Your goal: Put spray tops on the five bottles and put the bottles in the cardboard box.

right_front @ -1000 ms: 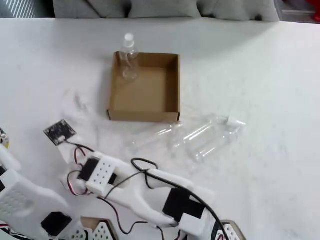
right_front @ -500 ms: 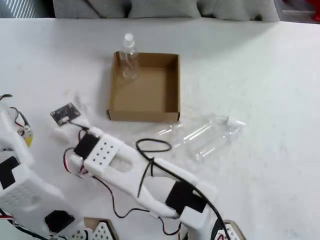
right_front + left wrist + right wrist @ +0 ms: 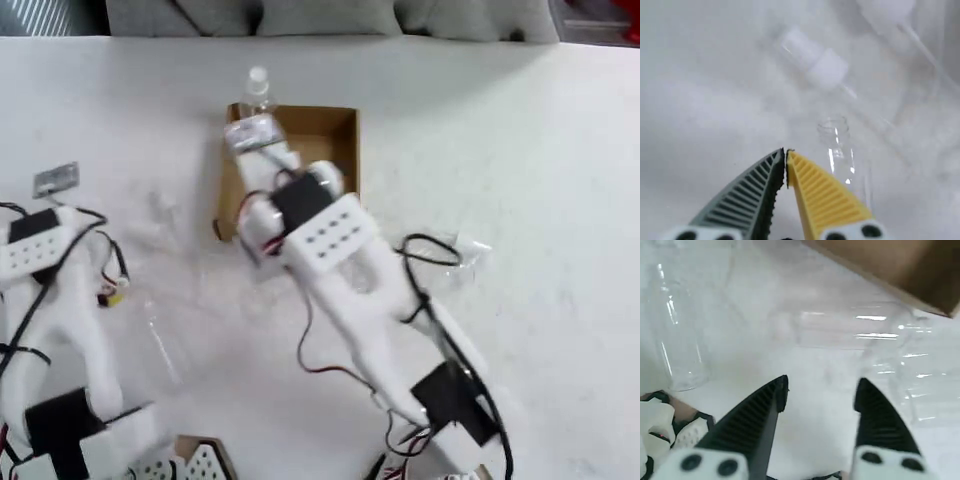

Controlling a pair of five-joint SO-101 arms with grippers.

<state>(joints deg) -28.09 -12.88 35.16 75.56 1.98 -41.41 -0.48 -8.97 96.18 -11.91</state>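
Observation:
My left gripper (image 3: 786, 152) is shut with nothing in it, just above the table. Beyond its tips lies a clear open-necked bottle (image 3: 841, 145), and two white spray tops (image 3: 812, 57) (image 3: 885, 10) lie farther off. My right gripper (image 3: 822, 390) is open and empty over the white table, short of two clear bottles (image 3: 850, 330) (image 3: 912, 372) lying beside the cardboard box (image 3: 900, 265). Another clear bottle (image 3: 677, 340) shows off to one side. In the high view the right arm (image 3: 330, 240) stretches across the front left of the box (image 3: 345, 150). A capped bottle (image 3: 257, 88) stands at the box's back left corner.
The left arm (image 3: 40, 250) lies along the table's left side. Clear bottles (image 3: 450, 250) lie right of the box, partly under the right arm. Faint spray tops (image 3: 155, 205) lie left of the box. Open table spreads to the right and back.
The right arm has swung from the front left up and rightward to the box's front left corner. The left arm has come forward along the left side.

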